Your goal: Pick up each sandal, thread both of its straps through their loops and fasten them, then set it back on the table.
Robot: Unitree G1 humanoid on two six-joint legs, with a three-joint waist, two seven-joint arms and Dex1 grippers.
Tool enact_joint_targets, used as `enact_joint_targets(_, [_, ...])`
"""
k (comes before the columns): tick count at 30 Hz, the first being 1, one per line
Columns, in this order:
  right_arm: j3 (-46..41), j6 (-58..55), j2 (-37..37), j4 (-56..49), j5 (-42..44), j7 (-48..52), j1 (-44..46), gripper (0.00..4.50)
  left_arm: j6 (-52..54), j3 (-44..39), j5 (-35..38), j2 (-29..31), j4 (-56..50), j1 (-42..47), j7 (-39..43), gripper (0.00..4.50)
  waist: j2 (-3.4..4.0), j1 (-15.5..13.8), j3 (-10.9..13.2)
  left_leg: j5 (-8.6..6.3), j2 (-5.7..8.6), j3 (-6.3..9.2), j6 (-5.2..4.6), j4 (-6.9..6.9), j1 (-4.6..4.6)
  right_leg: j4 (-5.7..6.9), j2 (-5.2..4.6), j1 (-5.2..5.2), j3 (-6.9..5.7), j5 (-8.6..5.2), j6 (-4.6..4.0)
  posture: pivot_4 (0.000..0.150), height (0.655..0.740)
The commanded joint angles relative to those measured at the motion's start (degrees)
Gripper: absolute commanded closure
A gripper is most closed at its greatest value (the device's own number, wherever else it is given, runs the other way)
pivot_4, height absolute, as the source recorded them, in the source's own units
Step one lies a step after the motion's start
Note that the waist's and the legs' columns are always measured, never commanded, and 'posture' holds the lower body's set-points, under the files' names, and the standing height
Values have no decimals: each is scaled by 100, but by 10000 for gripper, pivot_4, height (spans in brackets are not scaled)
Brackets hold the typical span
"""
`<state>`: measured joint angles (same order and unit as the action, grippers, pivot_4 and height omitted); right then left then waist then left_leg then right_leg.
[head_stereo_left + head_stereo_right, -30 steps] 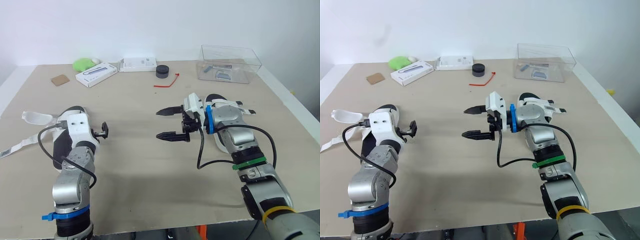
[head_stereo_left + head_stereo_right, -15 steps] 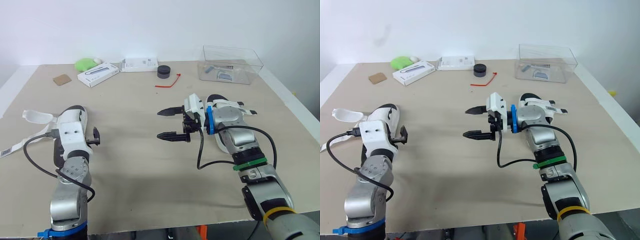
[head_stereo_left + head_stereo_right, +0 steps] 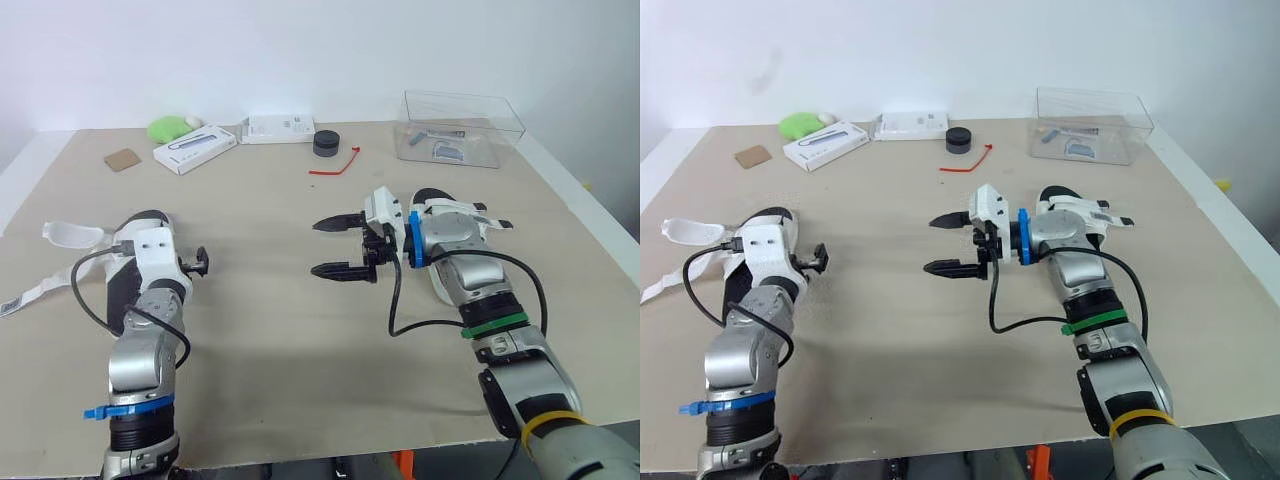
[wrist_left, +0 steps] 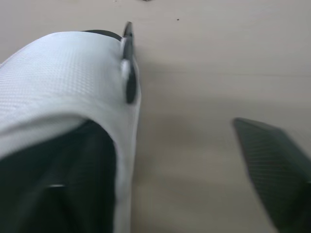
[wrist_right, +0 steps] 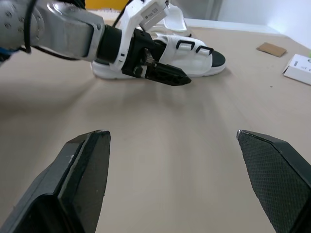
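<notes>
One white sandal (image 3: pixel 128 262) with a black insole lies at the table's left, its two straps (image 3: pixel 70 234) loose and spread out to the left. My left gripper (image 3: pixel 200 262) sits over this sandal's right side, open. In the left wrist view one black finger (image 4: pixel 274 174) stands over bare table, and the sandal's white upper (image 4: pixel 63 82) covers the other. The second sandal (image 3: pixel 432 197) lies at centre right, mostly under my right forearm. My right gripper (image 3: pixel 320 247) hovers open left of it, pointing toward the left sandal (image 5: pixel 194 56), with nothing between its fingers.
Along the far edge stand a clear plastic box (image 3: pixel 460 125), a black round object (image 3: pixel 325 143), a red tie (image 3: pixel 335 165), two white boxes (image 3: pixel 193 148), a green object (image 3: pixel 170 127) and a brown square (image 3: pixel 120 159). Bare tabletop (image 3: pixel 270 330) separates the arms.
My left arm swung back and then forward again over the left sandal, its gripper ending close to where it started. The right arm has barely moved.
</notes>
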<state>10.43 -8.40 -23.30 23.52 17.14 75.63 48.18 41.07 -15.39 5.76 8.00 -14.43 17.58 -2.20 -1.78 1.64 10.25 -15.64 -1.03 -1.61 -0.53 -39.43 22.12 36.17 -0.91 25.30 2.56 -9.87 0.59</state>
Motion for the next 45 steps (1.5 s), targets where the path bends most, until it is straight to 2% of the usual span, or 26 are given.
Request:
enact_joint_targets(1, [-230, -49, -37, -115, 100, -44, 151, 0, -93, -75, 161, 37, -17, 11, 99, 22279, 0, -11, 0, 0, 1, 0, 0, 0, 0, 0, -1, 0, 0, 0, 0, 1500, 7400])
enact_joint_targets(6, [-206, -44, -71, -154, 76, -22, 128, 0, -164, -117, 250, 241, 57, -27, 328, 44573, 0, -13, 0, 0, 5, 1, 0, 0, 1, 0, -4, 0, -1, 0, 2, 1500, 7400])
enact_joint_targets(10, [-198, 20, -74, -86, 41, -18, 176, 0, -247, -36, 340, 424, 130, -13, 608, 44573, 0, -13, 0, 2, 5, 1, 3, 0, 0, 1, -4, 0, -2, 0, 2, 1500, 7400])
enact_joint_targets(14, [-224, 35, -72, 17, 33, -38, 305, 0, -654, 505, 608, 981, -170, -192, 1861, 44573, 0, -12, 0, 5, 6, 2, 7, 0, 1, 2, -2, 1, -3, -1, 1, 1500, 7400])
enact_joint_targets(19, [-224, 142, -130, 145, -25, -29, 355, 0, -1931, 1379, 682, 1938, -173, -438, 3841, 44573, 0, -26, 0, 5, 8, 0, 10, 1, 7, -1, -8, 3, -6, -5, 3, 1500, 7400])
enact_joint_targets(22, [-243, 171, -144, 180, -41, -54, 373, 0, -2782, 1805, 614, 2331, 46, -424, 4730, 44573, 1, -27, 1, 2, 10, -3, 13, 3, 11, -4, -13, 6, -6, -9, 4, 1500, 7400])
enact_joint_targets(26, [-251, 174, -180, 167, -47, -56, 378, 0, -3825, 2197, 559, 2598, 554, -190, 5674, 44573, 1, -29, 1, 2, 9, -4, 13, 5, 12, -5, -13, 8, -7, -11, 3, 1500, 7400])
enact_joint_targets(30, [-245, 142, -244, 59, -60, -58, 325, 0, -4426, 2406, 724, 2677, 983, 67, 6454, 44573, 1, -29, 1, 2, 8, -5, 12, 5, 12, -4, -9, 8, -8, -11, 2, 1500, 7400])
enact_joint_targets(36, [-265, 24, -351, -237, -46, -115, 137, 0, -5092, 2489, 761, 2716, 1442, 291, 7170, 44573, 2, -29, 1, 0, 6, -4, 8, 5, 14, -3, -8, 9, -8, -14, 2, 1500, 7400])
enact_joint_targets(45, [-333, -234, -493, -666, 5, -191, -122, 0, -5017, 2488, 970, 2795, 729, -318, 7396, 44573, 2, -26, 1, -6, 5, -5, -2, 5, 16, -3, -11, 11, -5, -19, 8, 1500, 7400])
